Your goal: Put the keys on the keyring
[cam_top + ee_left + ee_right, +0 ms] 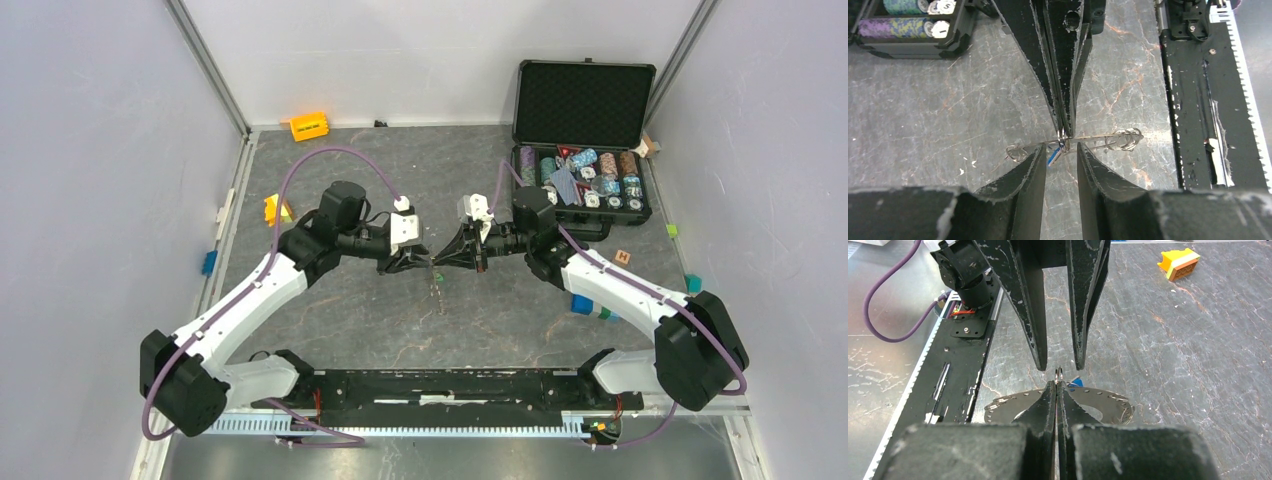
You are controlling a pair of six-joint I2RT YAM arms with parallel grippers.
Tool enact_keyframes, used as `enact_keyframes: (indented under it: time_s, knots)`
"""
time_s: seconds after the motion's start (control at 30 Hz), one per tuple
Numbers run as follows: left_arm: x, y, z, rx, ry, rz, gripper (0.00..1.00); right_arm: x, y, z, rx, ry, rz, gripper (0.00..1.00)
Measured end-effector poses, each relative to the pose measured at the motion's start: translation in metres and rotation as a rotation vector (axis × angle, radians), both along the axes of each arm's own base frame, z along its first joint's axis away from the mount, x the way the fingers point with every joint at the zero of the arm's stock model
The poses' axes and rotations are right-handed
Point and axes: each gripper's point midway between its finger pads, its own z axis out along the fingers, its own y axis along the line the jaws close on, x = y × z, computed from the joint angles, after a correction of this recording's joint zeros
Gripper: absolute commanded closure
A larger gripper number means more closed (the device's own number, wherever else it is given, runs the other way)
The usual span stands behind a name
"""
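The right end effector (pixel 1056 384) is fully closed, its tips pinching the keyring (pixel 1103 399) over the middle of the worktop (pixel 350 310). In the top view the keyring runs from the pinch point toward 6 o'clock. The left end effector (pixel 1061 148), reaching in from 9 o'clock, stands partly open, with one finger on each side of the blue key (pixel 1052 158) at the pinch point.

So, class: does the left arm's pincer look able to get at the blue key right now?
Likely yes: the open left pincer straddles the blue key; the right pincer grips the keyring just beyond.
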Motion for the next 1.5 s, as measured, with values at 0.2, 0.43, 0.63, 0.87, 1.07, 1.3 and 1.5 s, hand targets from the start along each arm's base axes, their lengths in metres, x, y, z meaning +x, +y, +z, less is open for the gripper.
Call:
enact_keyframes:
  time_s: [0.2, 0.43, 0.63, 0.87, 1.07, 1.3, 1.5]
  knots:
    - [-0.004, -0.004, -0.004, -0.006, 0.038, -0.028, 0.74, 0.0, 0.0, 0.0, 0.001, 0.0, 0.002, 1.0]
    - [-0.005, -0.004, -0.005, -0.008, 0.045, -0.034, 0.88, -0.001, 0.0, 0.0, 0.002, 0.001, 0.005, 1.0]
    - [-0.006, -0.004, -0.004, -0.014, 0.054, -0.039, 0.98, -0.002, 0.0, 0.001, 0.003, 0.002, 0.014, 1.0]
    - [-0.006, -0.004, -0.004, -0.015, 0.075, -0.027, 0.98, 0.002, 0.0, -0.001, -0.005, -0.02, -0.011, 0.96]
    - [-0.005, -0.003, -0.005, -0.014, 0.106, 0.005, 0.98, 0.006, 0.001, -0.002, -0.013, -0.035, -0.037, 0.86]
    - [-0.003, -0.002, -0.001, 0.01, 0.112, 0.027, 0.98, 0.014, -0.002, -0.013, -0.065, -0.047, -0.086, 0.67]
    - [-0.003, 0.002, 0.002, 0.073, 0.098, 0.039, 0.98, 0.022, -0.002, 0.003, -0.089, -0.105, -0.093, 0.59]
